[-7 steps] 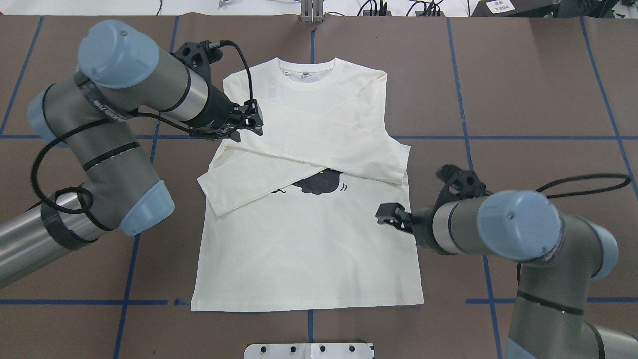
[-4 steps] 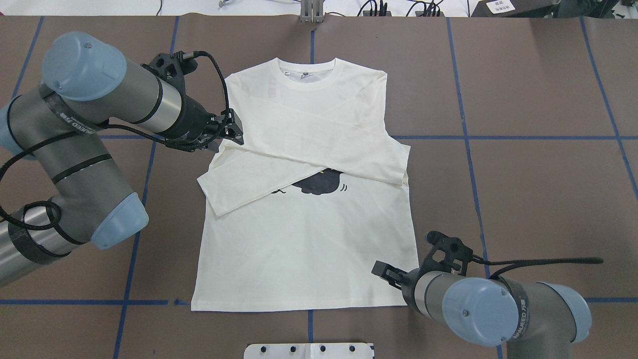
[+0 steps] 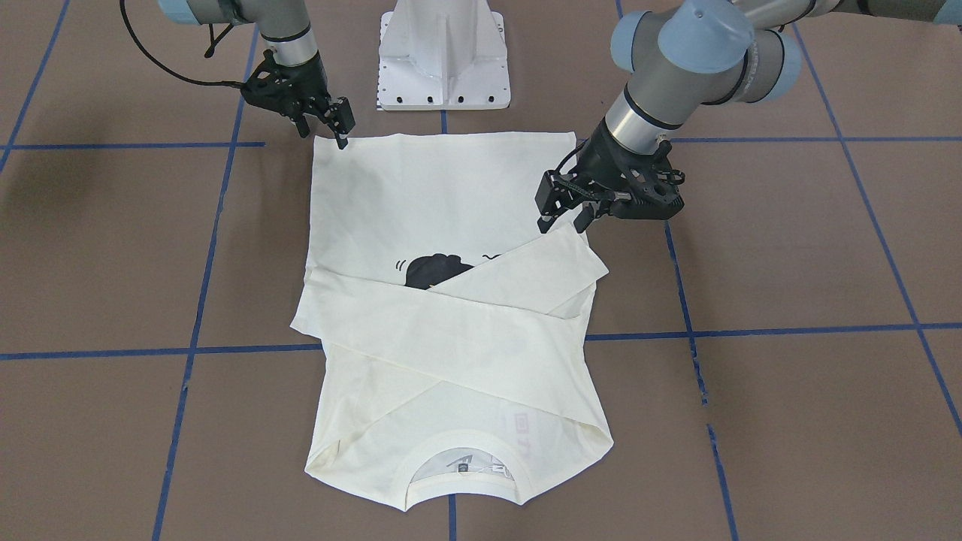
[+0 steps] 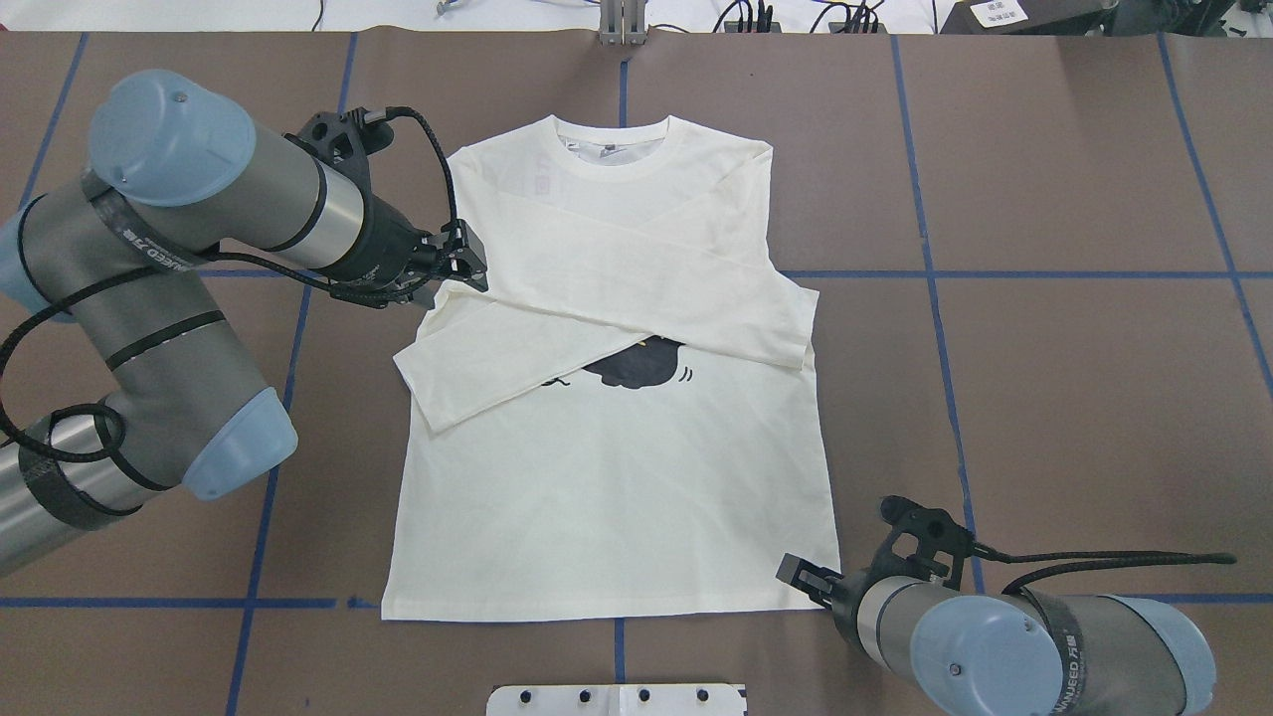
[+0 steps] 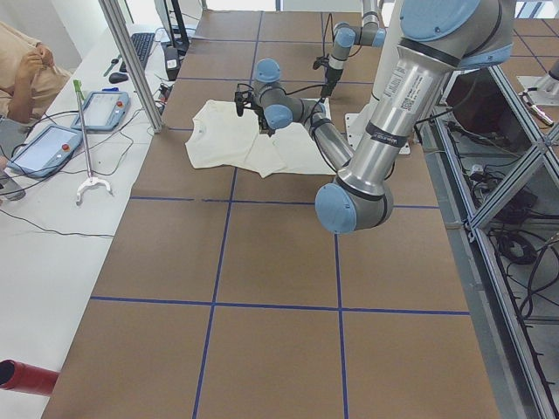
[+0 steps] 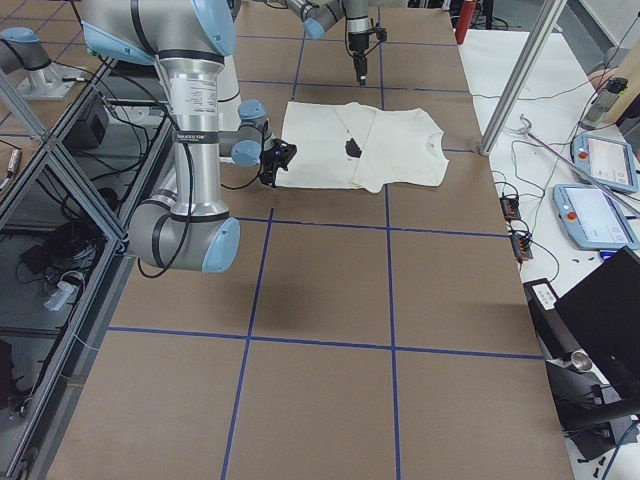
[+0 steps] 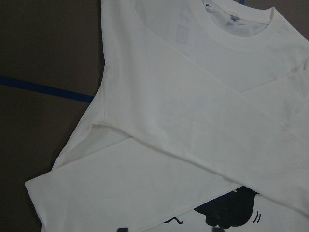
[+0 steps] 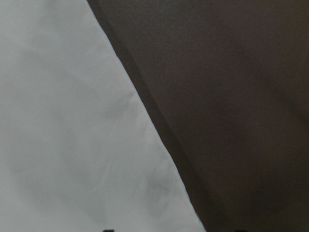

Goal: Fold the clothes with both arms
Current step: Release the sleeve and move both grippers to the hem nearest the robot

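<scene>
Cream shirt (image 4: 617, 477) flat on the brown table (image 4: 1044, 398), one set of jaws at each side, both open and empty.
The shirt lies face up with its ribbed collar (image 4: 614, 149) at the far end from the robot and its hem toward the robot's base. Both long sleeves are folded crosswise over the chest and cover most of the black print (image 4: 636, 360). The left arm (image 4: 229, 199) holds its jaws spread above the shirt's left edge, near where the sleeve leaves the body, clear of the cloth. The right arm (image 4: 995, 646) has its jaws parted low at the hem's right corner, with the shirt's side edge running between them in the wrist view. Whether they touch the cloth cannot be told.
</scene>
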`<state>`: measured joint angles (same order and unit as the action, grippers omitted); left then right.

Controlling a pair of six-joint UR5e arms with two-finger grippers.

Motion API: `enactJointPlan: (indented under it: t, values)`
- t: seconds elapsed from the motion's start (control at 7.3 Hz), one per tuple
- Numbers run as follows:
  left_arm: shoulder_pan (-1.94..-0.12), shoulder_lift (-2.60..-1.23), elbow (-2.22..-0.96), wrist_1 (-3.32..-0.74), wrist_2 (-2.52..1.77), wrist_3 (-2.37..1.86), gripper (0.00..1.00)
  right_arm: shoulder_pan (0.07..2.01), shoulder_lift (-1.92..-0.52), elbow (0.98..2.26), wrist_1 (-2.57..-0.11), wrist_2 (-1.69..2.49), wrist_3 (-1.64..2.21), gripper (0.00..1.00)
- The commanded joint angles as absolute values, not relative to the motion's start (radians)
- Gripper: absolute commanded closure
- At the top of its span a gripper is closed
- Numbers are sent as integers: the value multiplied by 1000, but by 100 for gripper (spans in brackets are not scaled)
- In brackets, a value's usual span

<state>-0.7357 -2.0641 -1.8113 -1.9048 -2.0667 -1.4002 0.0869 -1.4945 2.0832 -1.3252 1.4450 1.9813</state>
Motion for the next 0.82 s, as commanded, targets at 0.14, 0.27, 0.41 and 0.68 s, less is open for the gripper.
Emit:
enactJointPlan:
  t: [0.14,0.27,0.41,0.68]
  values:
    - [-735,-2068,-1819,-1904,-2066,-1405,34,84,-1522,2083,-1325,1447,1982,94]
    - [-735,-2068,-1819,-1904,-2065,-1411,34,81,-1522,2082,-1325,1448,1982,100]
    - [-735,-2069,-1825,-1901,-2063,-1411,34,80,-1513,2088,-1324,1453,1983,100]
    - [-739,-2046,-1862,-1898,-2059,-1448,28,80,-1500,2089,-1315,1460,1980,100]
